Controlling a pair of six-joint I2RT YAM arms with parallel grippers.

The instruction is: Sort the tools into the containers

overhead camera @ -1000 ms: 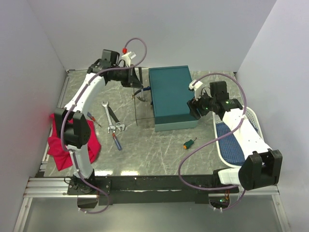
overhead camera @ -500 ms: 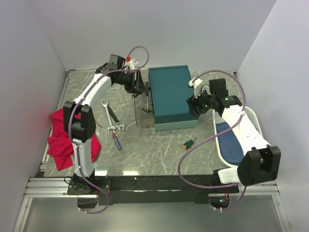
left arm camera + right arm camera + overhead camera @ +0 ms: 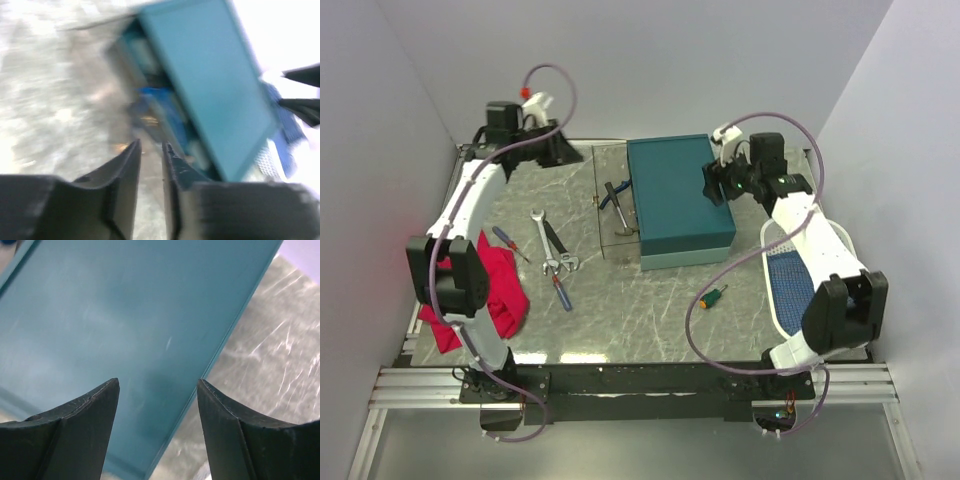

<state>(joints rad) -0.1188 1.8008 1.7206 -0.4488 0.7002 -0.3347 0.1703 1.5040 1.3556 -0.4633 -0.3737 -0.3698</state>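
Left gripper [image 3: 151,145] view: blurred | pliers [image 3: 156,96]: blue smear beside teal box [image 3: 210,85]

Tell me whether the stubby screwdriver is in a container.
Out. The stubby screwdriver lies on the table, apart from the teal box and the white basket.

Blue-handled pliers [image 3: 616,193] beside teal box [image 3: 680,195] (perhaps inside it), wrenches [image 3: 552,244] well apart
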